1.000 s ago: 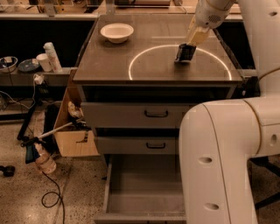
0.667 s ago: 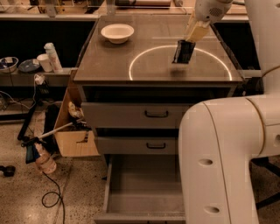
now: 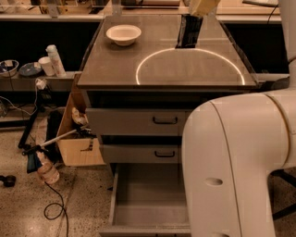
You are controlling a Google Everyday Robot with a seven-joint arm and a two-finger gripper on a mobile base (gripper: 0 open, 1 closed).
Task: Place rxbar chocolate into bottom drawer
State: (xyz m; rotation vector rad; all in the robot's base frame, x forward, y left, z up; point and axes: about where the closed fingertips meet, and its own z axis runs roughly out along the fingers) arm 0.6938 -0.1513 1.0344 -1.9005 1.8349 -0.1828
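One risk: the gripper (image 3: 197, 12), closed on the top edge of the rxbar chocolate (image 3: 189, 31), is dangling it over the desk (image 3: 115, 65) at upper centre-right, where a slipping packet would be missing the open bottom drawer (image 3: 148, 196) at lower centre.

The gripper (image 3: 199, 9) has risen with the bar (image 3: 189, 31) clamped in it. The bar, which sat inside the white ring (image 3: 137, 73), now hangs upright over the ring's far edge.
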